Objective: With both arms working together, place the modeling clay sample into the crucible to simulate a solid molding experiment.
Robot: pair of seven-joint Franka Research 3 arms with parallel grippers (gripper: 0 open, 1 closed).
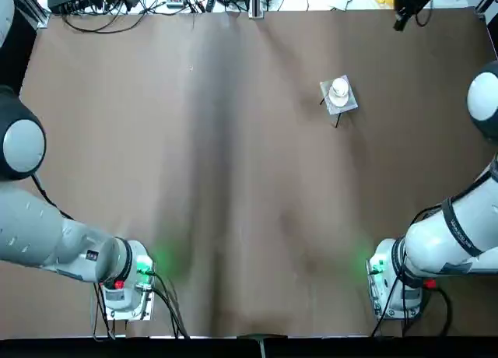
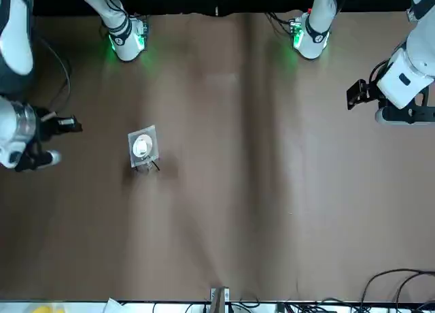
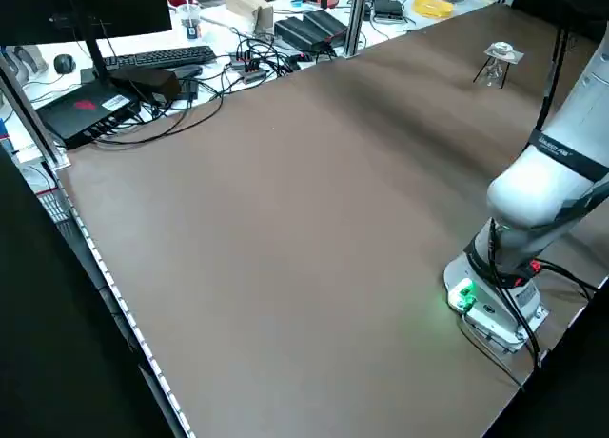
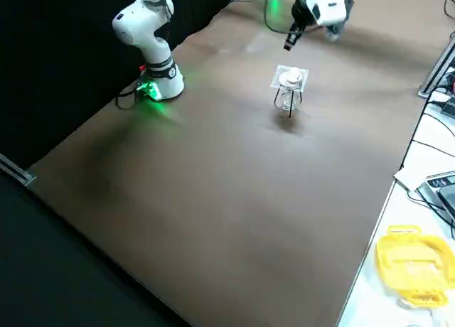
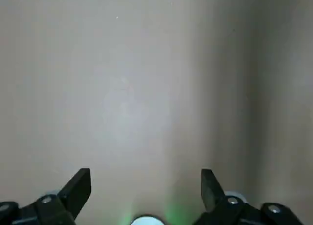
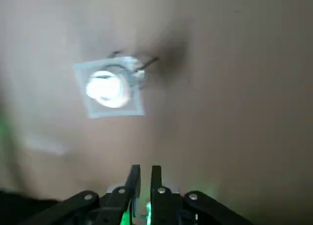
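The crucible (image 1: pixel 339 87), a small white cup, stands on a grey mesh mat (image 1: pixel 350 103) on a wire tripod at the table's far right. My right gripper (image 6: pixel 143 178) is slightly open and hangs high, looking down on the crucible (image 6: pixel 107 88) from well off to one side. The right arm (image 2: pixel 13 133) is by the table's right edge. My left gripper (image 5: pixel 144 183) is wide open over bare tabletop, with the left arm (image 2: pixel 406 78) raised on the left side. The modeling clay sample does not show as a separate thing. I cannot tell whether it lies in the cup.
Cables and electronics (image 1: pixel 156 0) line the far edge. A keyboard (image 3: pixel 157 57) and black boxes sit beyond the table's far edge. A yellow object (image 4: pixel 409 259) lies past the far right corner. Both arm bases (image 1: pixel 128 284) glow green at the near edge.
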